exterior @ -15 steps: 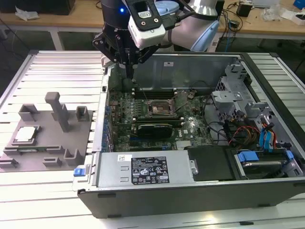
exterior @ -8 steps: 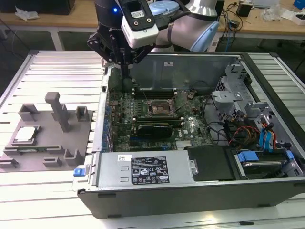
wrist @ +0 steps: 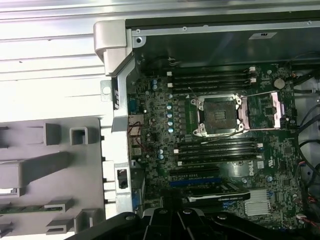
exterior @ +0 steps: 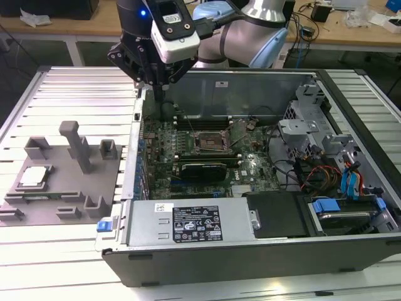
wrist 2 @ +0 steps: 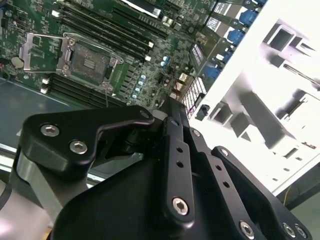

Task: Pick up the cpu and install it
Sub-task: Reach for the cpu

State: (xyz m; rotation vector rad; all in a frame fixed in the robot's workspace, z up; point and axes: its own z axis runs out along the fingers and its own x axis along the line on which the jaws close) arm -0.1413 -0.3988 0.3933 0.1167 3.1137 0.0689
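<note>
Arm poised over the case, cpu not yet picked up.
The gripper (exterior: pixel 161 88) hovers above the far corner of the open computer case (exterior: pixel 219 257), fingers pinched together on nothing. The cpu (exterior: pixel 34 177) lies flat on the grey fixture (exterior: pixel 69 188) on the tabletop (exterior: pixel 75 88), well off to the exterior view's left; the socket (exterior: pixel 208 142) stands open.

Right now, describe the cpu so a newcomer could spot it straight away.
Beside the open computer case, on the exterior view's left, lies a grey fixture plate. The cpu sits near its outer edge: a flat silvery square, unlike the grey blocks around it.
</note>
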